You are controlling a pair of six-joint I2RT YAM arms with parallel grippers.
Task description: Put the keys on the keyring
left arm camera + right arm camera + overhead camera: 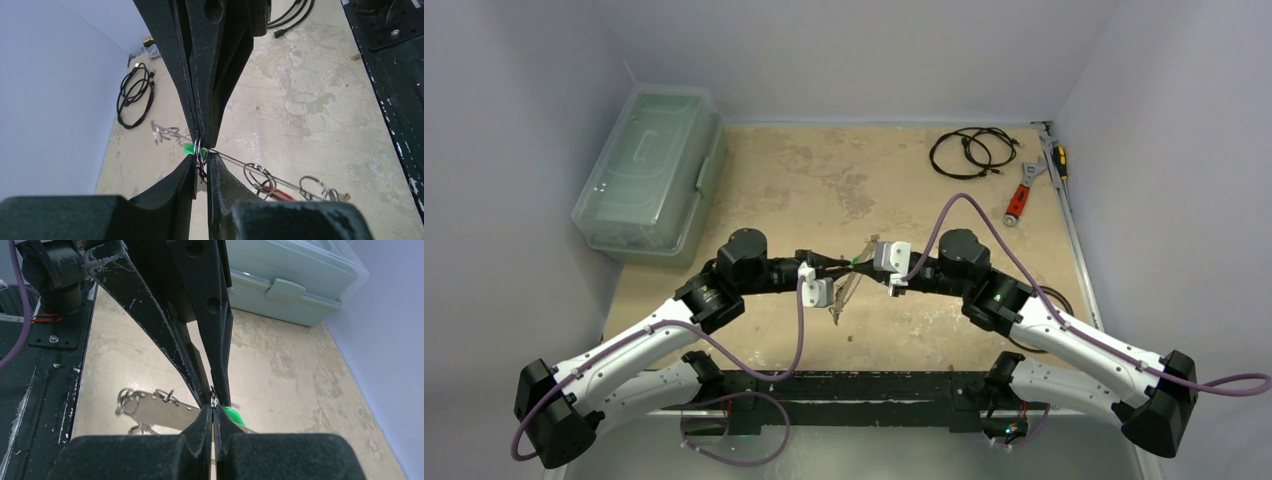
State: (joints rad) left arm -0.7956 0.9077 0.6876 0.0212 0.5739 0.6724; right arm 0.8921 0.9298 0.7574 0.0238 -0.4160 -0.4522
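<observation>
Right fingers [202, 421] clamped shut beside green key [232, 416] — left fingers [186, 176] can't tell — keyring [155, 411] flat-on only right wrist

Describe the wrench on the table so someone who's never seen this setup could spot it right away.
Look at the far right corner of the tan table. Just right of the coiled black cable lies the wrench, silver head away from the arms. It alone has a red handle; the screwdriver beside it has a yellow and black one.
</observation>
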